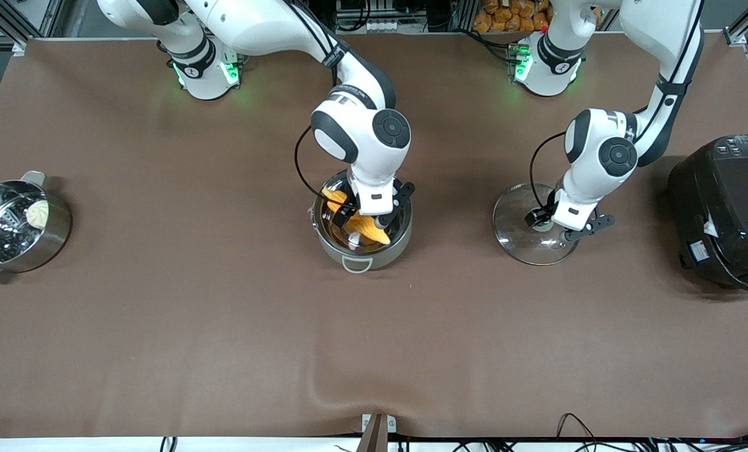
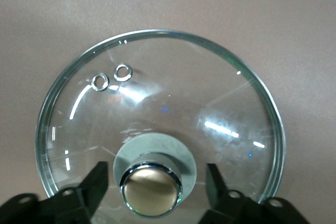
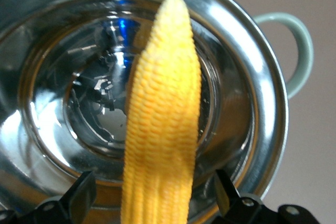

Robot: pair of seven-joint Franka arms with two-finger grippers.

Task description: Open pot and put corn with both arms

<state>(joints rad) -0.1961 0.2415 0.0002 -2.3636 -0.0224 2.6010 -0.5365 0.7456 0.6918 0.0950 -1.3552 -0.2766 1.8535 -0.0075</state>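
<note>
The steel pot [image 1: 339, 252] stands mid-table with its lid off, and the corn [image 1: 366, 227] lies slanting inside it. My right gripper [image 1: 374, 220] hangs over the pot, open. In the right wrist view its fingers [image 3: 84, 192] stand apart from the corn [image 3: 163, 119] on both sides, inside the pot's rim [image 3: 265, 103]. The glass lid [image 1: 519, 213] lies flat on the table toward the left arm's end. My left gripper [image 1: 553, 229] is over the lid, open. In the left wrist view its fingers [image 2: 97, 182] flank the copper knob [image 2: 151, 192] without touching it, above the lid [image 2: 157, 98].
A steel pot with a steamer insert and a white bun [image 1: 16, 226] stands at the right arm's end of the table. A large black rice cooker [image 1: 725, 213] stands at the left arm's end, close to the lid. The brown cloth wrinkles at the table's near edge.
</note>
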